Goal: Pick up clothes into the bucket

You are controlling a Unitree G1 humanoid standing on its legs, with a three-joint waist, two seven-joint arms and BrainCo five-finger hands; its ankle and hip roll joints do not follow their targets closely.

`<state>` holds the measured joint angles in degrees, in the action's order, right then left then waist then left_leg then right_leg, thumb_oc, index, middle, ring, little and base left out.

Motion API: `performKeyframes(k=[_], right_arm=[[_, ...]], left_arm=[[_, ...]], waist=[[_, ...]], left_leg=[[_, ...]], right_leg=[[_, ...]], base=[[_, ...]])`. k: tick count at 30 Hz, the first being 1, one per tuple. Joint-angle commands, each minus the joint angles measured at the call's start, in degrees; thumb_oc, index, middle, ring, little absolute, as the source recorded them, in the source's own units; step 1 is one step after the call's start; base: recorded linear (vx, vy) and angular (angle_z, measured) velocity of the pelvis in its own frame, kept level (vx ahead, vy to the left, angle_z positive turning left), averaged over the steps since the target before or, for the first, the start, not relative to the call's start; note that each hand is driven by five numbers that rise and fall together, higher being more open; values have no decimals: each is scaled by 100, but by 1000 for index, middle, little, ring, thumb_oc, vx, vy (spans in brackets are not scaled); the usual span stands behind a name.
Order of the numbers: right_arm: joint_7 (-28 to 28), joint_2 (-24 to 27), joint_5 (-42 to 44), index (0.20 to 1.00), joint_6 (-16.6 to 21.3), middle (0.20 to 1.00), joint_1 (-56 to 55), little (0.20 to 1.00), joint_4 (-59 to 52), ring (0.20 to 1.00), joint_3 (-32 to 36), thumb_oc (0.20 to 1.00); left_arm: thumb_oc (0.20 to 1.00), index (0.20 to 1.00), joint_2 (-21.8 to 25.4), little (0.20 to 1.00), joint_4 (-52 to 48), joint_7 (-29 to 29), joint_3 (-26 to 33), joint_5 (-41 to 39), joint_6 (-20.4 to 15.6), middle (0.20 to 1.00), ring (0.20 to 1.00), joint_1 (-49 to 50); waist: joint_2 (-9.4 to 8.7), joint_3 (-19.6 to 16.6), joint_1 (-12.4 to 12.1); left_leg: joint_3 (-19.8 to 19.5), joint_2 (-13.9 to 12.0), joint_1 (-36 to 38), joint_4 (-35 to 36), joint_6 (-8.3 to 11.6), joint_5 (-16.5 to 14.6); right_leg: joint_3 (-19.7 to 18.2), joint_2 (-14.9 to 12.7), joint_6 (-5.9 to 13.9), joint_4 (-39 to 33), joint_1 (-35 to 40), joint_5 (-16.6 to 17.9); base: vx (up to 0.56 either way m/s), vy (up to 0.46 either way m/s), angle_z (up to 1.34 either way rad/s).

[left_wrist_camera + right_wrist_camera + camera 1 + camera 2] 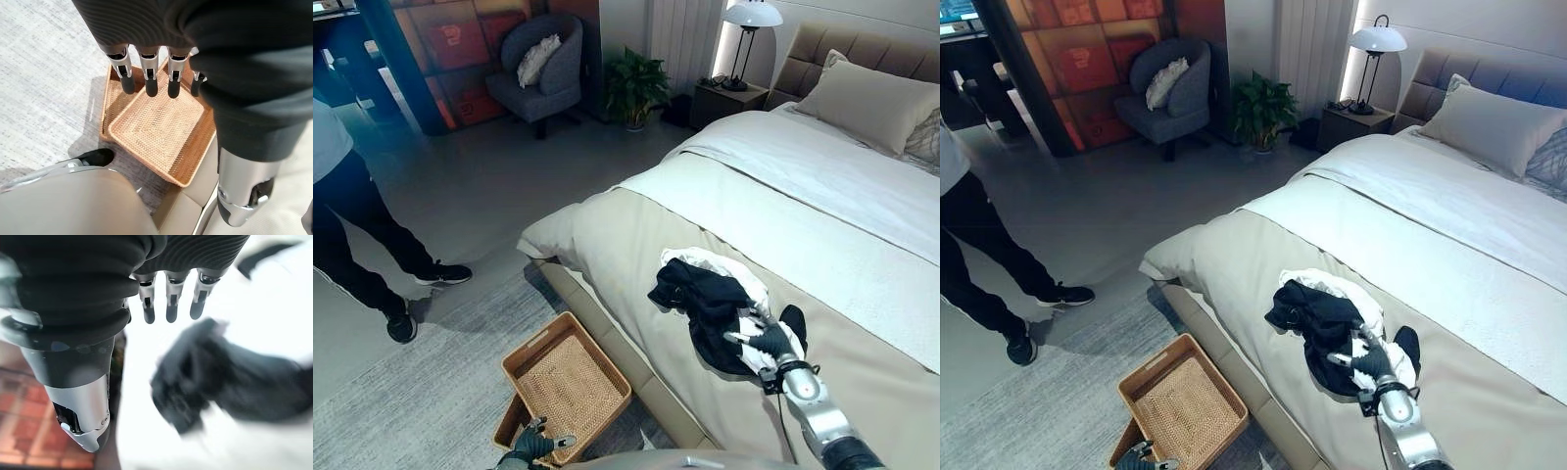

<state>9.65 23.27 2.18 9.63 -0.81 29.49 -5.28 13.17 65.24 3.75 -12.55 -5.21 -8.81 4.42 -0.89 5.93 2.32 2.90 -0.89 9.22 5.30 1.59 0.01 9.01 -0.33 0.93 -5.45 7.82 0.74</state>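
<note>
A pile of black and white clothes (710,299) lies on the bed (636,245) near its foot edge. My right hand (766,343) moves over the near side of the pile with its fingers (168,298) straight and spread, open, above the dark cloth (230,377). On the rug beside the bed stands a woven rattan basket (566,382), a shallow rectangular tray with nothing in it. My left hand (530,446) hovers over the basket's near corner, its fingers (146,73) straight above the weave (161,127), holding nothing.
A second, smaller basket (509,421) lies under the first. A person (352,225) in dark trousers stands on the floor at the left. An armchair (543,69), a plant (636,88) and a nightstand with a lamp (729,98) line the far wall. Pillows (871,103) lie at the bedhead.
</note>
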Motion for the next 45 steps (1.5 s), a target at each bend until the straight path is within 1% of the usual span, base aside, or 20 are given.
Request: performKeyframes(k=[1, 3, 7, 8, 9, 12, 15, 16, 17, 18, 21, 25, 29, 30, 34, 38, 41, 45], right_arm=[[1112, 231, -588, 1000, 326, 1000, 692, 1000, -128, 1000, 415, 1000], [1559, 301, -873, 1000, 223, 1000, 858, 1000, 23, 1000, 564, 1000], [2218, 345, -789, 1000, 112, 1000, 1267, 1000, 432, 1000, 776, 1000], [2222, 348, -787, 1000, 116, 1000, 1280, 1000, 444, 1000, 774, 1000], [2429, 459, -771, 1000, 54, 1000, 1547, 1000, 646, 1000, 774, 1000], [2627, 739, -659, 1000, -21, 1000, 2029, 1000, 1072, 1000, 651, 1000], [2708, 1009, -589, 1000, -68, 1000, 2547, 1000, 1487, 1000, 373, 1000], [2708, 1009, -589, 1000, -67, 1000, 2550, 1000, 1490, 1000, 371, 1000], [2709, 1069, -588, 1000, -102, 1000, 2683, 1000, 1663, 1000, 284, 1000], [2751, 1192, -606, 1000, -128, 1000, 3042, 1000, 1901, 1000, 34, 1000], [2732, 1387, -675, 1000, -214, 1000, 3598, 1000, 2386, 1000, -350, 1000], [2672, 1504, -742, 1000, -309, 1000, 4349, 1000, 2901, 1000, -897, 1000], [2667, 1495, -808, 1000, -361, 1000, 4789, 1000, 3221, 1000, -1244, 1000], [2700, 1468, -981, 1000, -428, 1000, 4980, 1000, 3215, 1000, -1446, 1000], [2795, 1423, -1432, 1000, -585, 1000, 5197, 1000, 3194, 1000, -1820, 1000], [2888, 1402, -2089, 1000, -798, 1000, 5408, 1000, 3109, 1000, -2220, 1000], [2859, 1401, -2208, 1000, -855, 1000, 5488, 1000, 3136, 1000, -2300, 1000], [2693, 1259, -2115, 1000, -936, 1000, 5823, 1000, 3499, 1000, -2470, 1000]], left_arm=[[1000, 1000, -89, 1000, 53, 244, -245, 143, -268, 1000, 1000, -431], [1000, 1000, -60, 1000, -4, 345, -278, 165, -272, 1000, 1000, -462], [1000, 1000, -37, 1000, -167, 550, -380, 74, -268, 1000, 1000, -519], [1000, 1000, -38, 1000, -168, 551, -379, 73, -266, 1000, 1000, -525], [1000, 1000, -41, 1000, -219, 619, -448, -42, -293, 1000, 1000, -578], [1000, 1000, -56, 1000, -305, 745, -544, -248, -334, 1000, 1000, -691], [1000, 1000, -52, 1000, -484, 847, -668, -461, -392, 1000, 1000, -783], [1000, 1000, -53, 1000, -483, 847, -667, -461, -392, 1000, 1000, -784], [1000, 1000, -51, 1000, -491, 870, -707, -519, -401, 1000, 1000, -798], [1000, 1000, -63, 1000, -556, 905, -776, -631, -427, 1000, 1000, -856], [1000, 1000, -78, 1000, -646, 971, -906, -766, -473, 1000, 1000, -946], [1000, 1000, -121, 1000, -717, 1024, -1085, -943, -530, 1000, 1000, -1139], [1000, 1000, -168, 1000, -787, 1070, -1209, -1041, -555, 1000, 1000, -1277], [1000, 1000, -169, 1000, -815, 1108, -1255, -1062, -559, 1000, 1000, -1379], [1000, 1000, -169, 1000, -862, 1181, -1322, -1102, -604, 1000, 1000, -1497], [1000, 1000, -136, 1000, -967, 1230, -1337, -1184, -668, 1000, 1000, -1599], [1000, 1000, -123, 1000, -1039, 1241, -1355, -1233, -696, 1000, 1000, -1638], [1000, 1000, -121, 1000, -1076, 1255, -1380, -1350, -691, 1000, 1000, -1726]], waist=[[-95, 226, 26], [-65, 311, 6], [18, 555, -29], [19, 555, -28], [69, 729, -44], [151, 949, -85], [241, 1203, -144], [241, 1198, -144], [253, 1266, -170], [274, 1390, -207], [270, 1585, -257], [234, 1806, -288], [217, 1957, -283], [193, 2037, -284], [190, 2152, -274], [192, 2239, -270], [200, 2275, -282], [207, 2333, -318]], left_leg=[[143, -200, -56, -30, 252, -93], [117, -195, -142, -30, 250, -63], [43, -159, -419, -81, 236, 15], [42, -159, -428, -83, 235, 17], [14, -132, -615, -149, 224, 56], [-50, -97, -1020, -383, 187, 50], [-100, -59, -1431, -622, 148, 48], [-99, -59, -1439, -626, 148, 46], [-123, -54, -1525, -676, 138, 49], [-157, -44, -1759, -832, 113, 31], [-196, -18, -2044, -999, 105, 29], [-232, -15, -2367, -1185, 121, 37], [-263, -17, -2553, -1240, 129, 52], [-277, -22, -2625, -1233, 135, 78], [-309, -9, -2690, -1178, 146, 132], [-333, 12, -2759, -1114, 151, 180], [-352, 31, -2790, -1097, 149, 193], [-386, 67, -2889, -1111, 152, 211]], right_leg=[[80, -550, 757, 45, 66, -77], [98, -561, 757, 45, -14, -58], [109, -599, 758, 66, -239, 7], [109, -599, 758, 68, -248, 9], [107, -625, 751, 145, -434, 41], [67, -682, 720, 479, -881, -4], [5, -737, 675, 855, -1354, -71], [3, -738, 675, 860, -1364, -72], [-13, -744, 666, 928, -1458, -80], [-51, -749, 650, 1112, -1719, -124], [-78, -754, 635, 1297, -1987, -166], [-91, -771, 614, 1505, -2307, -188], [-101, -766, 606, 1637, -2529, -190], [-99, -765, 606, 1650, -2602, -177], [-61, -781, 608, 1667, -2686, -163], [-33, -803, 624, 1655, -2767, -128], [-20, -814, 630, 1652, -2783, -114], [4, -855, 634, 1665, -2851, -84]], base=[[-41, 7, 1], [-46, 6, 1], [-68, 6, 4], [-99, 14, 10], [-105, 18, 9], [-109, 19, 4], [-91, 28, 3], [-42, 12, -1], [0, 0, 0], [0, 0, 0], [0, 0, 0], [-8, -4, 0], [0, 0, 0], [0, 0, 0], [-2, 3, 1], [-8, 7, 5], [-4, 4, 12], [3, 9, 4]])
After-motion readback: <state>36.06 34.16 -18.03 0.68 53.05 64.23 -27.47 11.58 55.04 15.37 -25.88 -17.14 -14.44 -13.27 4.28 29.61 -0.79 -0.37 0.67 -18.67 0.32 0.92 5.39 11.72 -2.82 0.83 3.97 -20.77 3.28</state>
